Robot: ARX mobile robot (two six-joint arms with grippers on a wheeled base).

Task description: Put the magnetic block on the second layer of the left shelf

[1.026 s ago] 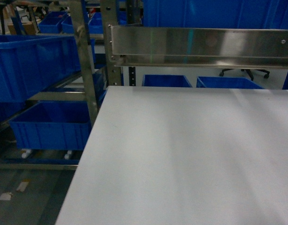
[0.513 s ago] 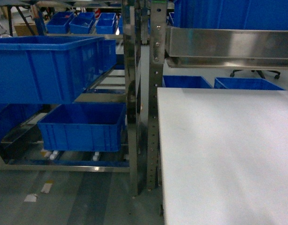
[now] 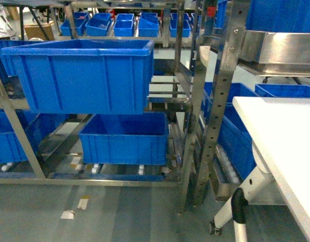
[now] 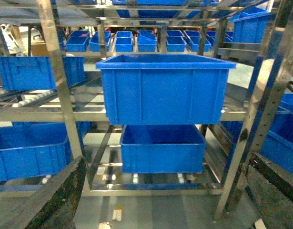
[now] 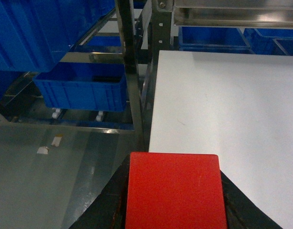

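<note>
The small plain red cube of a magnetic block fills the bottom centre of the right wrist view, clamped between the two dark fingers of the right pincer, with the flat white desk and grey floor below it. Its goal, the second layer of the shiny steel square-tube rack, sits left of centre in the head view and carries a large deep blue thick-rimmed plastic bin; a smaller blue bin rests on the tier beneath. My worry is the reach: the block is over the desk edge, well apart from that tier, and the perforated steel uprights stand between, so a swing could clip a post, or the magnet might snatch onto the steel. The left pincer shows dark fingers at the lower corners of its view, spread wide and empty. More blue bins line distant racks along the top.
</note>
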